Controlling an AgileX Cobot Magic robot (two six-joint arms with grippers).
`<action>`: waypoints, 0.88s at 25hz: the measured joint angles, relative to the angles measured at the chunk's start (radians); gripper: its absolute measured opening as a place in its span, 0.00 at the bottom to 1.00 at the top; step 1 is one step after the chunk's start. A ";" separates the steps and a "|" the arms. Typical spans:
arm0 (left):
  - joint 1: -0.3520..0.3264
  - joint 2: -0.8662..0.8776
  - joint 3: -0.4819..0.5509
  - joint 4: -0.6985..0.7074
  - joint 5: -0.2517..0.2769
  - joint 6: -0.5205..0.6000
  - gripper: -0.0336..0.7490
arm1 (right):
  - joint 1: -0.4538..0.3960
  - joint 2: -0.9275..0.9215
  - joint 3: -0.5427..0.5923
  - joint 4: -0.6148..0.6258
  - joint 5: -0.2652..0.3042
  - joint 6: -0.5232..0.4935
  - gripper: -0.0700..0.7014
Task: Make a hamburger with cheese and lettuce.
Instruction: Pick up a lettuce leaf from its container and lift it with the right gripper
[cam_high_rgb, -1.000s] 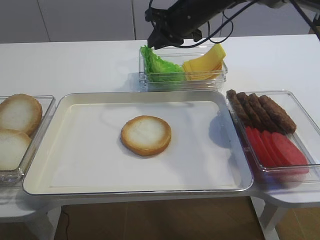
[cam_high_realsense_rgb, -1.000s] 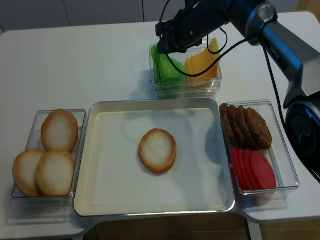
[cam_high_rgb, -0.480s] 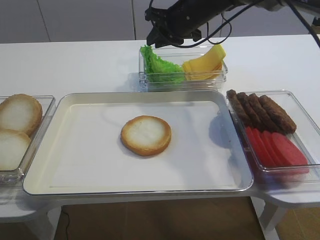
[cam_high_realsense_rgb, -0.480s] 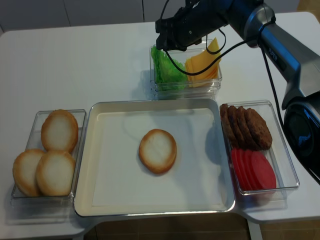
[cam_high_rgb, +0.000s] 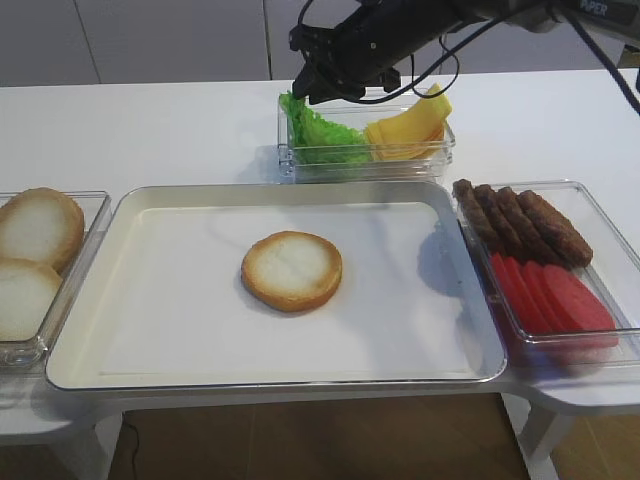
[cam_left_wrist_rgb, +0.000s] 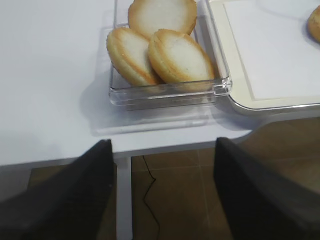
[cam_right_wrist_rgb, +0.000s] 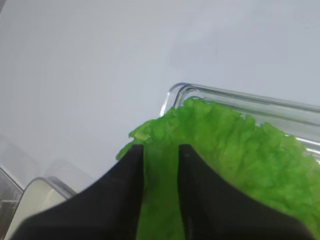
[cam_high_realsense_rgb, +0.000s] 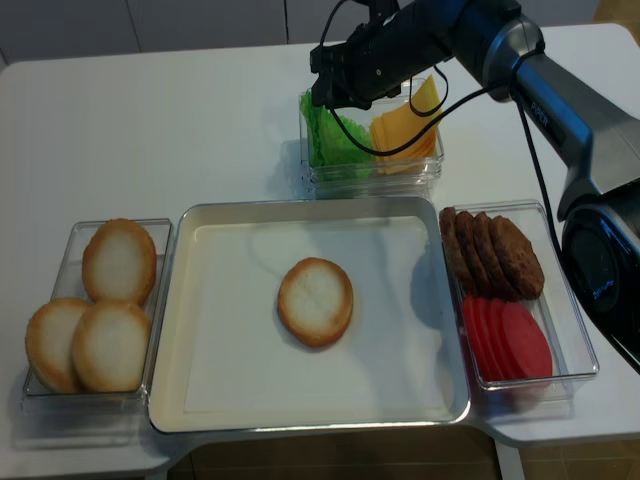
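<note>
Above far container (cam_high_rgb: 365, 160), right gripper (cam_high_rgb: 312, 84) hovers over lettuce (cam_high_rgb: 322, 135), now slightly further left than second ago. Fingers (cam_right_wrist_rgb: 131, 200) parted by narrow gap, green leaf visible between them in wrist view; cannot tell whether pinching leaf or just above it. Lettuce remains in container, left of cheese (cam_high_rgb: 408, 127). Means: lettuce pick not yet secured. Bun half (cam_high_rgb: 292, 270) sits bare at tray (cam_high_rgb: 140, 210) centre, no toppings. Left gripper (cam_left_wrist_rgb: 162, 195) idles open near spare buns (cam_left_wrist_rgb: 157, 52), far left.

Crinkled lettuce (cam_right_wrist_rgb: 235, 145) sits in a glossy clear-plastic box (cam_high_rgb: 365, 160).
</note>
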 joint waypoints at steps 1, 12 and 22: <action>0.000 0.000 0.000 0.000 0.000 0.000 0.64 | 0.000 0.000 0.000 0.000 0.000 0.000 0.33; 0.000 0.000 0.000 0.000 0.000 0.000 0.64 | -0.001 0.000 0.000 -0.021 0.004 0.004 0.13; 0.000 0.000 0.000 0.000 0.000 0.000 0.64 | -0.035 0.000 0.000 -0.029 0.044 0.008 0.10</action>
